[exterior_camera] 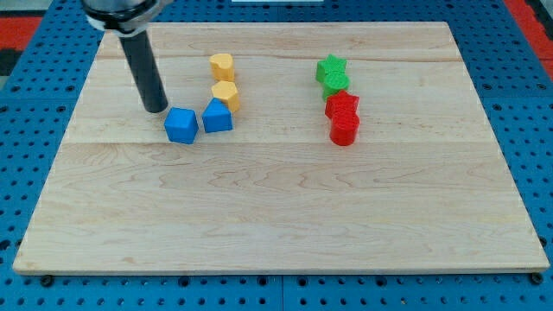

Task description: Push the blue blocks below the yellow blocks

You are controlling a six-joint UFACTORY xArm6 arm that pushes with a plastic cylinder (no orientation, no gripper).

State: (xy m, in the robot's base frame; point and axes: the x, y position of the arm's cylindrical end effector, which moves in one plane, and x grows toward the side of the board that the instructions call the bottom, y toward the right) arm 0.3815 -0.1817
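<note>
Blue blocks: two — a blue cube (181, 125) and a blue wedge-like block (217, 116), side by side at the counter's upper left.
Yellow blocks: two, one behind the other in a short line — upper yellow (222, 66), lower yellow (225, 95).
Progress: the wedge-like block touches the lower yellow from below and looks placed; the cube sits below-left of the line, so I judge a short nudge toward the view's right remains.
My tip (155, 109): just up-left of the cube, barely apart.
Pincer: none fitted — the rod holds nothing.
Others: green star (330, 67), green block (336, 84), two red blocks (342, 104) (344, 129) at upper right, well apart.
Counter (285, 216): pale wood, lower half bare.
Room: blue pegboard (26, 155) around it.
</note>
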